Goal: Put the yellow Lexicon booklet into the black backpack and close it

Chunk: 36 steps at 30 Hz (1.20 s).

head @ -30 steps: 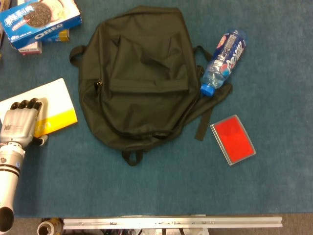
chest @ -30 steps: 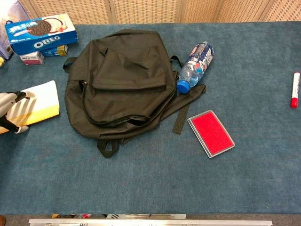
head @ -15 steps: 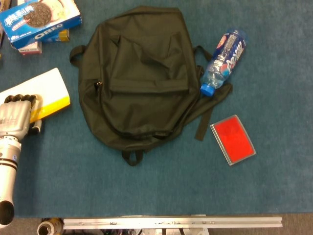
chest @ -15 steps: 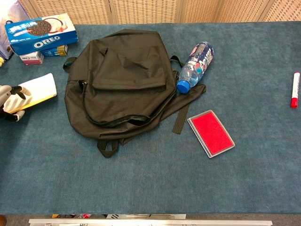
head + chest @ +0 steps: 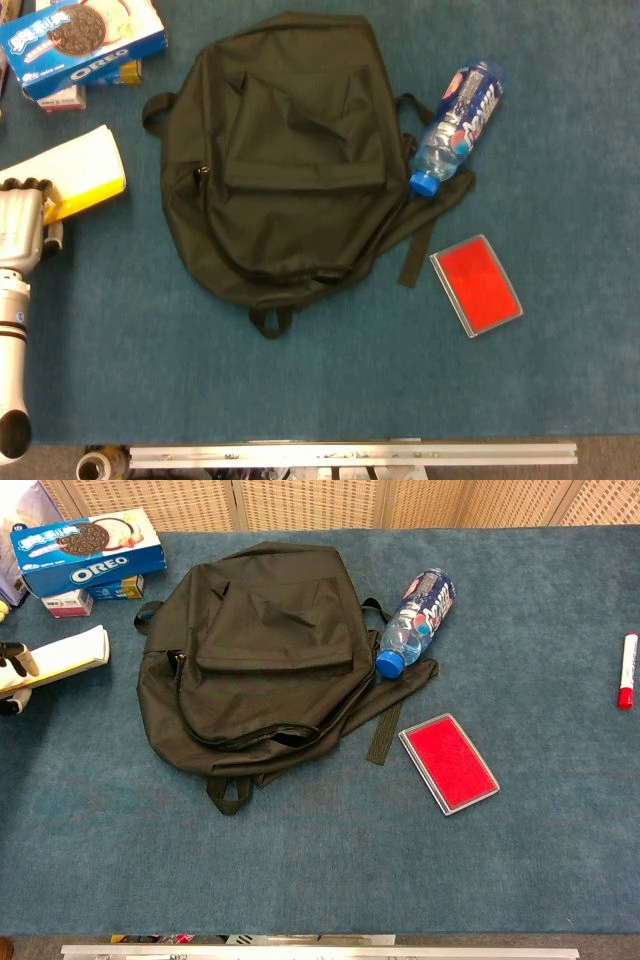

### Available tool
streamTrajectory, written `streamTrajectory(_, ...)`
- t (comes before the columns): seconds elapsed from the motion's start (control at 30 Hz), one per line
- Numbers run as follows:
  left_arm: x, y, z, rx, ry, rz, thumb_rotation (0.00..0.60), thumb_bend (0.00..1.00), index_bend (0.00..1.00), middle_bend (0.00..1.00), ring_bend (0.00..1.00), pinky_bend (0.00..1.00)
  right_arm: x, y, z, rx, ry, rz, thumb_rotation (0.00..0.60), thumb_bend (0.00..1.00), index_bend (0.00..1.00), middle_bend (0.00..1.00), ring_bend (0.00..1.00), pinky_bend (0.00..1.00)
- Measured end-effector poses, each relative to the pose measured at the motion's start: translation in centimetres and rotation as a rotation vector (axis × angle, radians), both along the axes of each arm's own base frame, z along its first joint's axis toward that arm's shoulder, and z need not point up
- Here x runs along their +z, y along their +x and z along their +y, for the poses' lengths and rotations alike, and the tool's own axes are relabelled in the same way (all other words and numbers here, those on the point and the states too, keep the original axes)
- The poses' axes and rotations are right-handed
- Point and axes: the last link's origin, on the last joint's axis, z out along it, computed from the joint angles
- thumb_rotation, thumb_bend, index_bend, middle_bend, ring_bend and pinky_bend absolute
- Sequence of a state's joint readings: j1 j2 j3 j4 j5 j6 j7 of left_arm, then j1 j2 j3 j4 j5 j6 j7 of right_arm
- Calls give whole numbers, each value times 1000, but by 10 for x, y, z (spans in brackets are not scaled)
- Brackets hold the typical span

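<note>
The black backpack (image 5: 280, 160) (image 5: 260, 655) lies flat in the middle of the blue table, its zipper line curving along the front. At the far left my left hand (image 5: 25, 225) (image 5: 10, 665) grips the white and yellow Lexicon booklet (image 5: 75, 175) (image 5: 60, 652) by its near edge and holds it tilted off the table. The booklet is left of the backpack and apart from it. My right hand shows in neither view.
An Oreo box (image 5: 80, 40) (image 5: 85, 545) lies at the back left with a small box (image 5: 70, 602) beside it. A water bottle (image 5: 455, 125) (image 5: 412, 620) rests against the backpack's right side. A red case (image 5: 476, 284) (image 5: 448, 762) lies right of it, a red marker (image 5: 627, 670) at far right.
My left hand has closed on the booklet, pulled it left and lifted it, so it now tilts up off the table.
</note>
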State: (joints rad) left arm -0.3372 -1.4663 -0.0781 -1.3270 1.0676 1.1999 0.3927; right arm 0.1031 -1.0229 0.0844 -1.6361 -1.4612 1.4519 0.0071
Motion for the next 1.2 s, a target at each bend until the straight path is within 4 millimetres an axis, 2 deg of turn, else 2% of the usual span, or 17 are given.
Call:
streamTrajectory(0.2, -1, -1, 0, -20, 33, 59, 600, 434, 463, 455, 356, 346, 0, -1, 1, -7, 0, -3, 600, 254, 300, 435, 302, 399)
streamTrajectory(0.43, 2, -5, -2, -22, 52, 93, 600, 359, 499, 480, 386, 370, -1, -1, 1, -14, 0, -6, 600, 255, 300, 436, 303, 399)
streamTrajectory(0.57, 3, -6, -3, -32, 83, 72, 600, 358, 538, 505, 412, 406, -2, -1, 1, -15, 2, -9, 600, 256, 300, 436, 303, 399)
streamTrajectory(0.9, 0, -9, -3, -59, 127, 36, 600, 358, 623, 541, 442, 423, -2, 1, 1, -15, 0, -16, 600, 257, 300, 437, 302, 399)
streamTrajectory(1.2, 1, -6, 0, -128, 175, -5, 600, 357, 716, 634, 501, 529, 0, 1, 4, -13, -11, -17, 600, 258, 300, 437, 303, 399)
